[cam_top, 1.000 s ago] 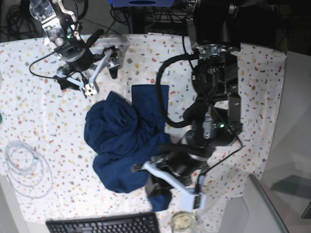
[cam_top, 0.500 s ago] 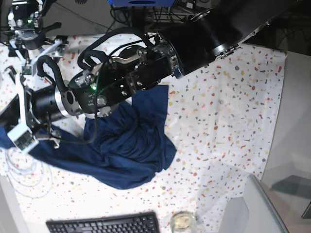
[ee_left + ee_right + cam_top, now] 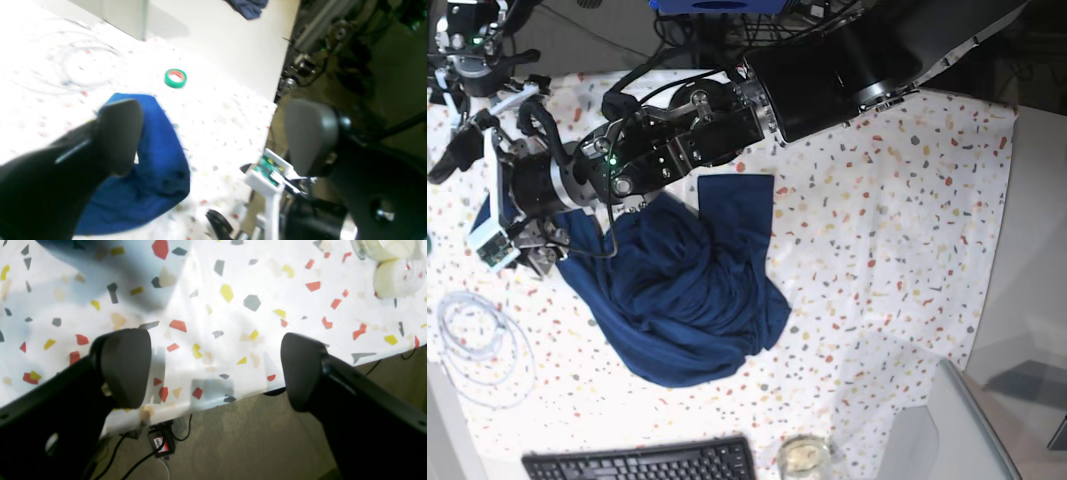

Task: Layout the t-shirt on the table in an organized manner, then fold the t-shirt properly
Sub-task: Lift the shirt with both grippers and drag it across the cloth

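Now both claws stand open, nothing held.
Right gripper [image 3: 213, 370] hangs wide apart over the table [image 3: 907, 250] edge; left gripper [image 3: 213, 140] gapes near the left edge, above a sleeve of the bunched t-shirt [image 3: 682, 300], mid-table.

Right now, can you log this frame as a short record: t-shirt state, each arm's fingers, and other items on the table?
t-shirt: crumpled heap, not laid flat
table: speckled cloth
left gripper: fingers wide apart, holding nothing, shirt fabric just beneath one finger
right gripper: fingers apart, empty, at the table edge
other items: green tape roll, keyboard, clear coiled tube
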`<action>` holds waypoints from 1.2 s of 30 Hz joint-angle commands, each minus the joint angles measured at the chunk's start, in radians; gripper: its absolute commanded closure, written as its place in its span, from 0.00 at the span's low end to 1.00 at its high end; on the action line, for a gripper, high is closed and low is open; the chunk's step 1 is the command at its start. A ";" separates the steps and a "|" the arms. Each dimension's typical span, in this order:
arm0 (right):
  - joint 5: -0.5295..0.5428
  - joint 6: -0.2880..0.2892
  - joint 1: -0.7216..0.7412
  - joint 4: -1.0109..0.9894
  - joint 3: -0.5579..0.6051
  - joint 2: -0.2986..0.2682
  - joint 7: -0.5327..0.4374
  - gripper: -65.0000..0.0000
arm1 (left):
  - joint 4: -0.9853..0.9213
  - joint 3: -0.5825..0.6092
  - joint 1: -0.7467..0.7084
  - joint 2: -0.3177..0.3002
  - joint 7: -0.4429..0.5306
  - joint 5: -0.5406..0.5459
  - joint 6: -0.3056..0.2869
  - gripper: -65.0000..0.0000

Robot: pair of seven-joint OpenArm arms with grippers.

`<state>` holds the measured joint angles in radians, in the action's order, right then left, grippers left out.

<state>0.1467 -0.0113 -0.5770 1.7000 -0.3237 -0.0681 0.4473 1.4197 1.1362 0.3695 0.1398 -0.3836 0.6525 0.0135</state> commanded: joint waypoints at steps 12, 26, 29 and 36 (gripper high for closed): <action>-0.003 0.000 -0.004 0.053 -0.007 0.000 -0.023 0.15 | -0.069 -0.123 0.000 -0.075 0.030 0.000 -0.004 0.00; -0.006 0.000 0.223 0.015 0.065 -0.011 -0.054 0.99 | -0.547 -0.250 0.043 0.017 0.321 -0.179 -0.004 1.00; -0.008 0.000 0.300 -0.100 0.065 -0.016 -0.041 0.98 | -0.664 -0.249 0.049 0.017 0.331 -0.178 -0.002 1.00; -0.008 0.001 0.358 -0.262 0.067 -0.048 -0.043 0.99 | -0.827 -0.249 0.004 -0.055 0.329 -0.178 -0.002 1.00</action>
<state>0.1364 -0.0086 -0.2325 1.4242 -0.2546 -0.1047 0.4267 0.5991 0.8909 0.3759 0.1066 -0.0017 0.4778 -0.0067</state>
